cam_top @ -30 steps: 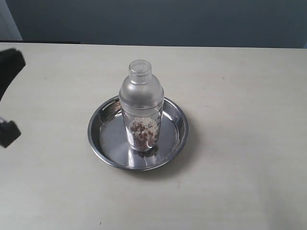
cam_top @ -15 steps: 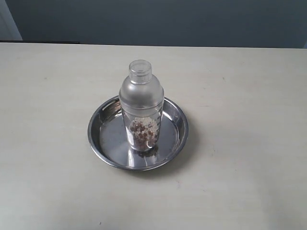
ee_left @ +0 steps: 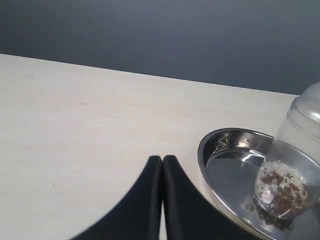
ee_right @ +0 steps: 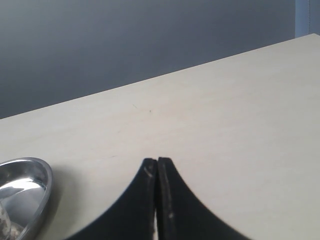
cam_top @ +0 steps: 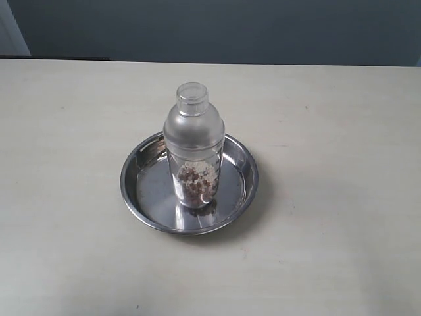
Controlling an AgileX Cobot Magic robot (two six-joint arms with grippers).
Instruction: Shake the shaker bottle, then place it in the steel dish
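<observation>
The clear shaker bottle [cam_top: 193, 148] stands upright in the middle of the steel dish [cam_top: 141, 172], brown granules at its bottom. Neither arm shows in the exterior view. In the left wrist view my left gripper [ee_left: 162, 159] is shut with nothing in it, a short way off the dish's rim [ee_left: 207, 157]; the shaker bottle [ee_left: 289, 175] is partly cut off at the frame edge. In the right wrist view my right gripper [ee_right: 157, 161] is shut and empty over bare table, and only an edge of the steel dish [ee_right: 37, 187] shows.
The pale table [cam_top: 335, 217] carries only the dish and bottle. A dark blue-grey wall [cam_top: 217, 29] runs behind the table's far edge.
The black left arm at the exterior view's left edge one second ago has withdrawn out of frame. The bottle and dish have not moved.
</observation>
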